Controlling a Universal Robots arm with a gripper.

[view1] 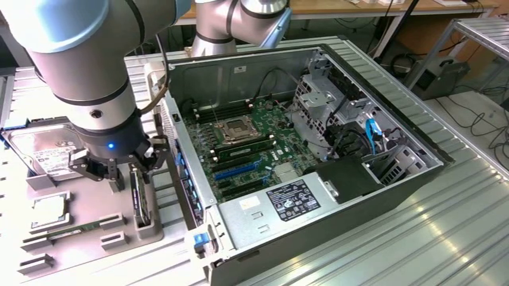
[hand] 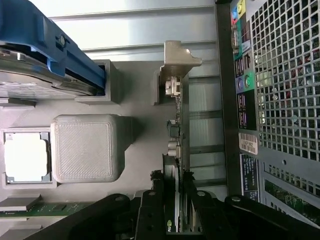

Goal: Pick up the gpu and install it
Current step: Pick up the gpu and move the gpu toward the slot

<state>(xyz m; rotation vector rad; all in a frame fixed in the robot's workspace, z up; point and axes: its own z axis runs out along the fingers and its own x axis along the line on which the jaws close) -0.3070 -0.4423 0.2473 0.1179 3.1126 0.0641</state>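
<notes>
The gpu stands on edge in a slot of the grey parts holder, beside the open computer case. In the wrist view I look down its thin edge, so the gpu shows as a narrow strip ending in its silvery bracket. My gripper is lowered over the card's top edge. In the wrist view my gripper has one black finger on each side, not yet pressed against the card. The card still sits in its slot.
A hard drive, a CPU and a green memory stick also lie on the holder. The case's motherboard faces up with blue slots. The case's perforated rear panel runs close beside the card.
</notes>
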